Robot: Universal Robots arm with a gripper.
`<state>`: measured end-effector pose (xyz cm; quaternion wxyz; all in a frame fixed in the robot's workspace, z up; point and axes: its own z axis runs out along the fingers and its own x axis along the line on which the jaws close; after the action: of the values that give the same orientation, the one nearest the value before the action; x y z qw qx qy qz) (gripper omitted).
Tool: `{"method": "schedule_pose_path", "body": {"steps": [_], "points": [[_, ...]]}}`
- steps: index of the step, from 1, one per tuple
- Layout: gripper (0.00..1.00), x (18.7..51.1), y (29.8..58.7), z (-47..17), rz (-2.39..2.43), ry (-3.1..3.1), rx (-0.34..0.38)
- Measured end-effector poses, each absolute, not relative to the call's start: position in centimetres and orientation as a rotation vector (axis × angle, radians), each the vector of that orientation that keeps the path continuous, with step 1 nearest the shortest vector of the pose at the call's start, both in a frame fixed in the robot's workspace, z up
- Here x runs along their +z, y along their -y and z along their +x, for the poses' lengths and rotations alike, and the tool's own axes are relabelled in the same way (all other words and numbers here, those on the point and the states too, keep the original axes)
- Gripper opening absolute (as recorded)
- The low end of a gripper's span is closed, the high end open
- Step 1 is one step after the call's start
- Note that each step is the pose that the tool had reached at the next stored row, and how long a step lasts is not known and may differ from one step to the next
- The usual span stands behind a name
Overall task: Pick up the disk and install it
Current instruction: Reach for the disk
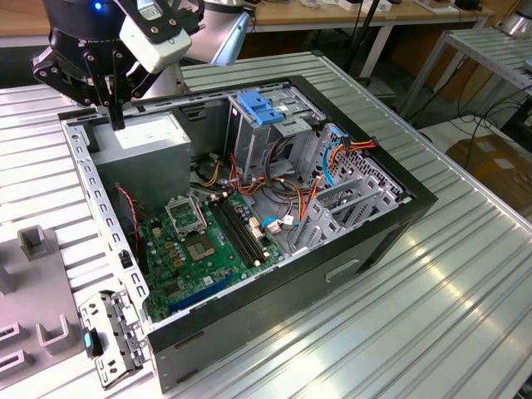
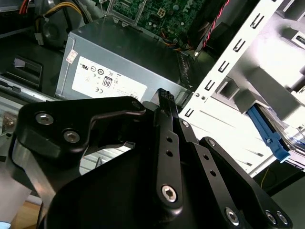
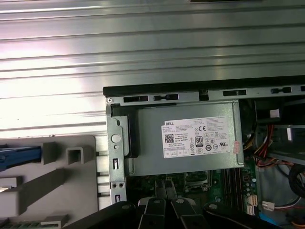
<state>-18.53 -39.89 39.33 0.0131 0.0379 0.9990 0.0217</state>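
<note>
Hanging upright, the gripper points down over the grey metal box.

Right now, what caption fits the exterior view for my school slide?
Robot hand hovers over the grey metal box in an open computer case.

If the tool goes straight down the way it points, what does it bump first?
Most likely the grey metal box, near its edge: the tool hangs right over it. Depth is unclear.

Printed white sticker on grey box
</note>
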Motion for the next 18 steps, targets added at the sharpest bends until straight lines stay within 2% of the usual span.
{"method": "schedule_pose_path", "body": {"steps": [18], "points": [[0.11,39.3,39.9,-19.6,0.118,-3.112,0.068]]}}
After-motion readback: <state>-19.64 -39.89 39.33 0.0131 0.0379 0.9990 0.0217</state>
